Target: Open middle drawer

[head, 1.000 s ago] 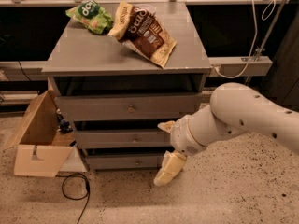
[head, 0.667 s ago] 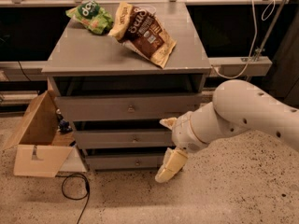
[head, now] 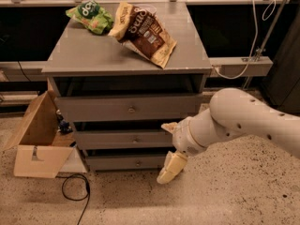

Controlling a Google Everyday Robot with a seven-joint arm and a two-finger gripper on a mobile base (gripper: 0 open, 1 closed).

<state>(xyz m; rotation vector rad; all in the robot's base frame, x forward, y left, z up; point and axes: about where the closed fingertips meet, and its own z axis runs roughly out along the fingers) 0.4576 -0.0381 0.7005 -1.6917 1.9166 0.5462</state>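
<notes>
The hand (head: pixel 163 152) hangs before the right end of the bench's (head: pixel 89 55) drawer stack. Its two cream fingers (head: pixel 171 167) are spread wide, one near the middle drawer's top edge and the other down by the bottom drawer, almost exactly where it was a moment ago, and the white arm (head: pixel 243 118) has barely shifted. The middle drawer (head: pixel 112 139) looks closed as before, between the taller and slimmer fronts, and its knob (head: pixel 136 138) lies left of the hand, apart from it.
</notes>
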